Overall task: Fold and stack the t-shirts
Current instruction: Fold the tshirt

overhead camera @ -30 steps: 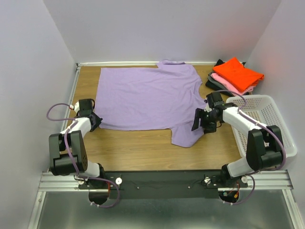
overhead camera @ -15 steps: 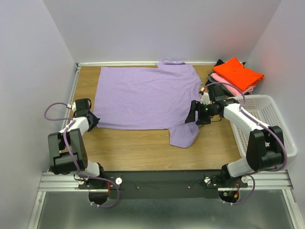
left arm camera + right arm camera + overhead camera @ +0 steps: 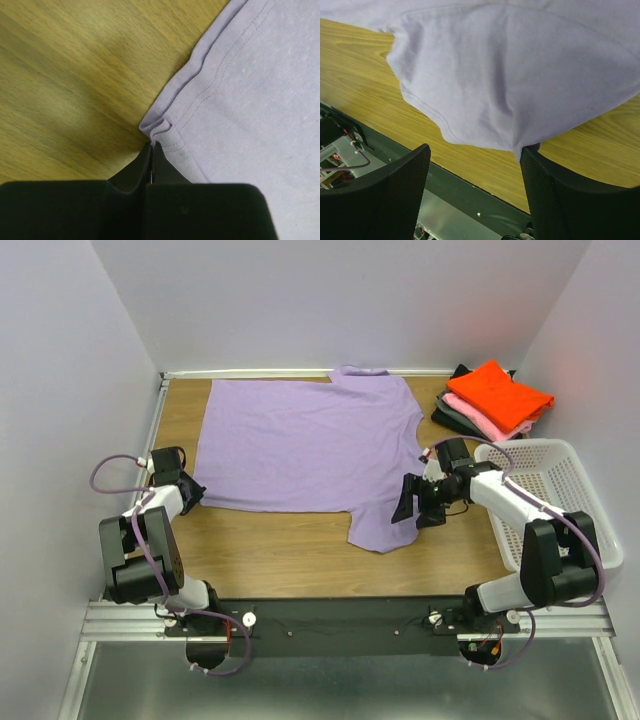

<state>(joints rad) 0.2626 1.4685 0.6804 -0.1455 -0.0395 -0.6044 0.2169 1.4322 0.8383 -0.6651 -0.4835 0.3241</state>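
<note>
1. The lavender t-shirt (image 3: 300,445) lies spread flat on the table (image 3: 280,555), collar to the right. Its near-right sleeve (image 3: 385,525) points toward the arms.
2. Your left gripper (image 3: 187,490) is at the shirt's near-left hem corner. The wrist view shows the fingers pressed together on that corner (image 3: 159,131), with cloth bunched in a small fold at the tips.
3. Your right gripper (image 3: 415,508) sits just beside the sleeve with its fingers well apart. In its wrist view the sleeve lies ahead between them, its edge touching one finger (image 3: 555,190), and the jaws are not clamped on it.
4. The folded stack is in the far-right corner: orange-red shirt (image 3: 510,393) on top, pink shirt (image 3: 480,420) under it, dark grey shirt (image 3: 450,415) lowest.
5. A white mesh basket (image 3: 570,485) stands at the right edge, just in front of the stack.
</note>
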